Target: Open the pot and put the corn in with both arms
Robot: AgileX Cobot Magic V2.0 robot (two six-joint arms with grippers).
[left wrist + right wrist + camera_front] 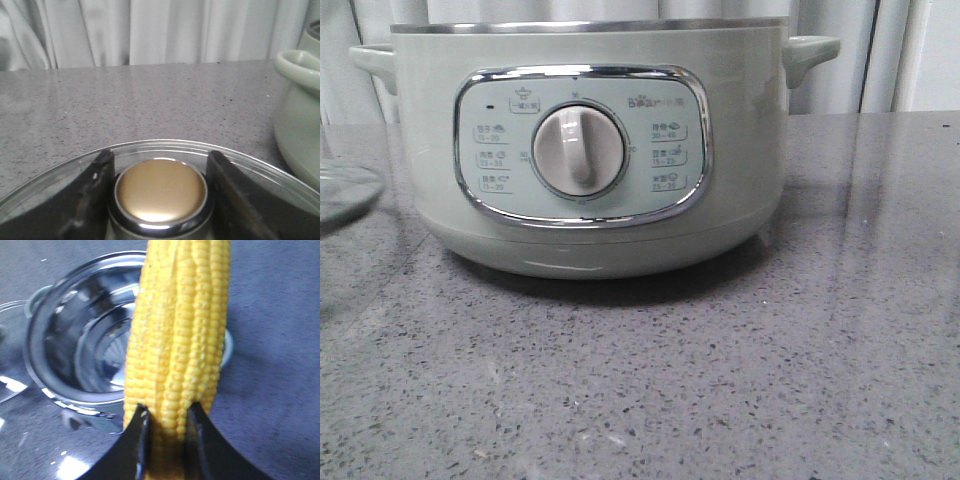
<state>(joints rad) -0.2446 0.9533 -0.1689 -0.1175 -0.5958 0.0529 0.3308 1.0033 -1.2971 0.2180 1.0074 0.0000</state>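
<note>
Your front view shows no arm at all; the sage-green pot (590, 150) fills it, its top rim nearly at the upper edge so the inside is hidden from here. Only a curved sliver of the glass lid (345, 192) shows at the far left, held above the speckled grey countertop (740, 380) beside the pot.

In your left wrist view the lid's clear dome (165, 150) is held above the counter, cut off below. The left gripper (160, 195) has a black finger on each side of the lid's gold-topped knob (161, 191), holding it. One pot handle (300, 65) juts in at the edge, near the lid.

In your right wrist view the right gripper (167, 440) is clamped on the end of the yellow corn (180, 335), the cob pointing away from the fingers. Behind it the open pot's shiny steel interior (85, 345) shows, partly blocked by the cob, blurred with reflections
</note>
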